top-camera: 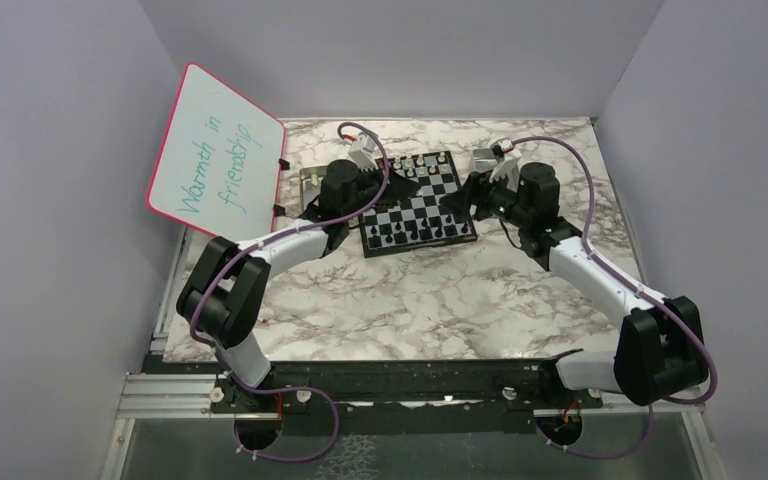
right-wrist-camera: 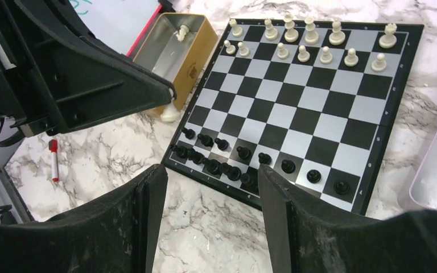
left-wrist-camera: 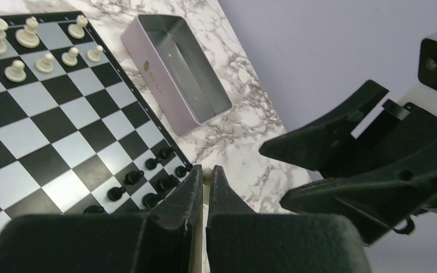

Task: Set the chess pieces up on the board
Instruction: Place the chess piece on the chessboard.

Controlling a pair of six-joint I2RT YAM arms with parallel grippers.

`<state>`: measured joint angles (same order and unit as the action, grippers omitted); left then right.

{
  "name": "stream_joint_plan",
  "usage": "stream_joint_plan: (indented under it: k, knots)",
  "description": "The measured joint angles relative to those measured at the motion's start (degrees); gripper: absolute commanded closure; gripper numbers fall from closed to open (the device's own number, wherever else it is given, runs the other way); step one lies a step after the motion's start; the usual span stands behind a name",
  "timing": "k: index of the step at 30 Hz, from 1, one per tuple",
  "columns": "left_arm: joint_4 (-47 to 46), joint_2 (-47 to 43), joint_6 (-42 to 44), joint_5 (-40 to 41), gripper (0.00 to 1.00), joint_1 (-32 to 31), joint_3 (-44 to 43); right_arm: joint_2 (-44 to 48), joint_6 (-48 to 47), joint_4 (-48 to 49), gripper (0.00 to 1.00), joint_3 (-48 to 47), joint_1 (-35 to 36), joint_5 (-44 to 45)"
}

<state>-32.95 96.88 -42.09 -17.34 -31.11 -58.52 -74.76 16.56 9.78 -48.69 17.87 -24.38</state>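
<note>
The left gripper (left-wrist-camera: 206, 172) is clamped near the top of a tiny pale chess piece (left-wrist-camera: 206, 176), which is probably light, rigid, slippery and tippy. The right gripper (right-wrist-camera: 211, 170) stands apart, empty.

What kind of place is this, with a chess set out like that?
Probably a robotics test booth, not a games room: two robot arms bolted to a rail, plain walls boxing in the marble-look table, and a small chessboard between the arms.
</note>
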Motion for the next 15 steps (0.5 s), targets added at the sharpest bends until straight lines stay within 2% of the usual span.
stream_joint_plan:
  k: [5,11,15]
  knots:
    - [0.11,-1.9,-1.46,-3.76,1.0,0.42,1.86,-2.08,-1.75,6.82,0.38,1.66,2.51,-0.76]
    - [0.04,-2.32,-2.97,-7.37,1.0,0.66,2.19,-4.09,-4.76,11.78,0.33,2.12,7.91,-0.74]
    - [0.07,-2.47,-3.67,-9.4,1.0,0.66,2.25,-4.79,-6.73,12.24,0.4,2.08,9.18,0.55]
